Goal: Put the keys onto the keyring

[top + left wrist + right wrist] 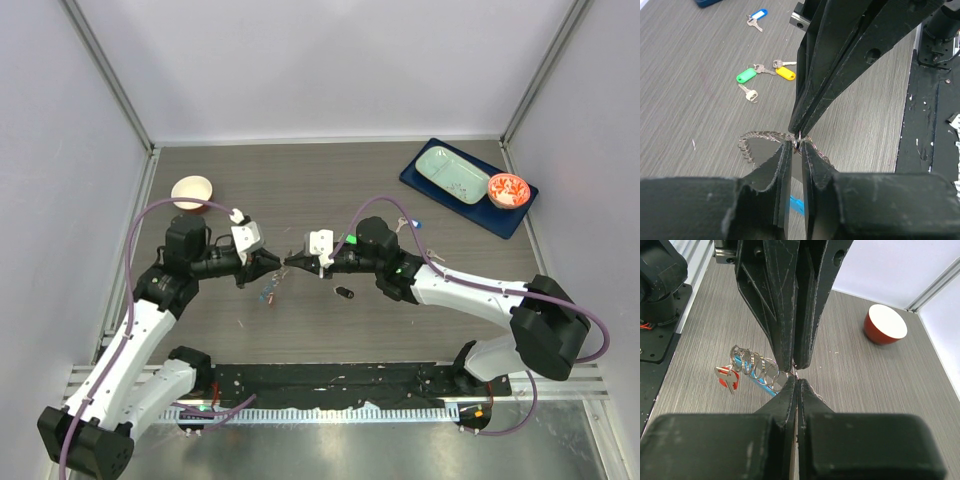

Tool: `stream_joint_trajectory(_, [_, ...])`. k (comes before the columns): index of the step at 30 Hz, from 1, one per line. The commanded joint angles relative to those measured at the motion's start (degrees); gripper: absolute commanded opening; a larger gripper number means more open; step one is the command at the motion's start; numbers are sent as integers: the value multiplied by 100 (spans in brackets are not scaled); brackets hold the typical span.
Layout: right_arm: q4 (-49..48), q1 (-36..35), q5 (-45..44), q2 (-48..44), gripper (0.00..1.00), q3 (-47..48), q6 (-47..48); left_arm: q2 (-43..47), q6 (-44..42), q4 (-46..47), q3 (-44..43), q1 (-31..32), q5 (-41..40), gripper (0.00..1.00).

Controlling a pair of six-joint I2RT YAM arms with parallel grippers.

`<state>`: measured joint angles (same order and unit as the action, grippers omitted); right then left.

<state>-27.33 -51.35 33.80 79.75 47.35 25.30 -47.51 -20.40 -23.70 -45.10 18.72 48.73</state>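
So, going view by view:

Top view, step: both grippers meet tip to tip in the middle of the frame, left gripper (274, 262) and right gripper (296, 260), above the table (300, 180). The keyring (268, 292) hangs or lies just below the left tips. Looks like the ring-handling stage, one key threaded already as far as I can judge.

Top view, other stuff: a black key (344, 292) lies just right of centre, a white bowl (192, 190) sits upper left, and a blue tray (468, 186) with a pale dish (452, 174) and a red bowl (508, 190) sits upper right.

Left wrist view, grip: left fingers (782, 165) are nearly together, closing on a thin bit of wire of the keyring (760, 137) right where the other arm's tips come down. Green key (746, 76) and yellow key (785, 73) lie upper middle, blue key (758, 15) at the top, all loose on the table.

Right wrist view, grip: right fingers (790, 395) are pressed fully together on the same thin metal piece. The keyring (752, 365) shows its coil loops, blue strap and red tag (725, 380) at centre left.

Next move, my guess: pry a loop apart, hold it steady with one arm, then fetch a key. Fiddly, the wire could slip out.

Writing: none readable in any view.
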Motion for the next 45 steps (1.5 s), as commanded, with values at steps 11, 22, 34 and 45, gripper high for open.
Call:
stream_joint_trajectory(11, [-378,11,144,-82,1,318,-78,-66,1,6,-139,149,-417,9])
stream_joint_trajectory(22, [-422,20,267,-20,1,397,-271,-119,466,436,-8,255,-698,11])
stream_joint_trajectory(34, [-492,-24,662,59,1,556,-728,-268,722,569,116,290,-689,12])
stream_joint_trajectory(45, [605,-6,576,190,1,1215,-1581,-110,1319,691,274,290,-839,21])
